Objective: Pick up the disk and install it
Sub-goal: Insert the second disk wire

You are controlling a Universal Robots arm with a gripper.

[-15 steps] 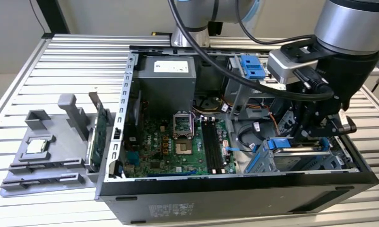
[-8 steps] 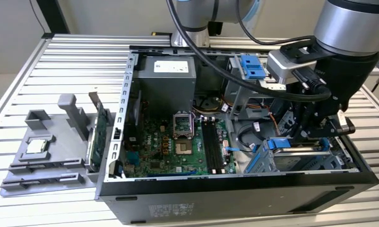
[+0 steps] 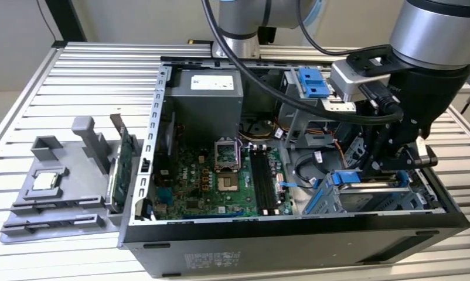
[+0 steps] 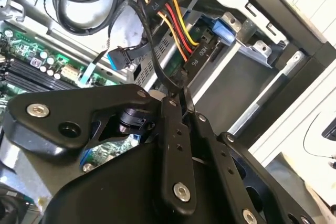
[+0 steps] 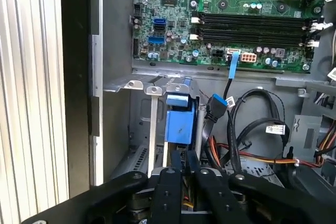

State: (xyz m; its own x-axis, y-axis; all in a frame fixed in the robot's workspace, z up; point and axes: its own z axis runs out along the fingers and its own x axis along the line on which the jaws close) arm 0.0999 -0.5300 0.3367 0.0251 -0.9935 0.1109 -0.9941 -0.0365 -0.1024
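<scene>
The disk sits in the computer case, under the tool.

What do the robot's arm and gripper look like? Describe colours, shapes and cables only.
The arm is a thick silver-grey cylinder with a light blue joint cap. Black cables loop from it to a small silver box. The gripper is matte black, built of flat metal links fastened with silver screws.

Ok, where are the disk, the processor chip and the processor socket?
the disk (image 3: 347, 177), exterior view, blue carrier end
the processor chip (image 3: 47, 181), exterior view, top face
the processor socket (image 3: 226, 157), exterior view, centre
</scene>
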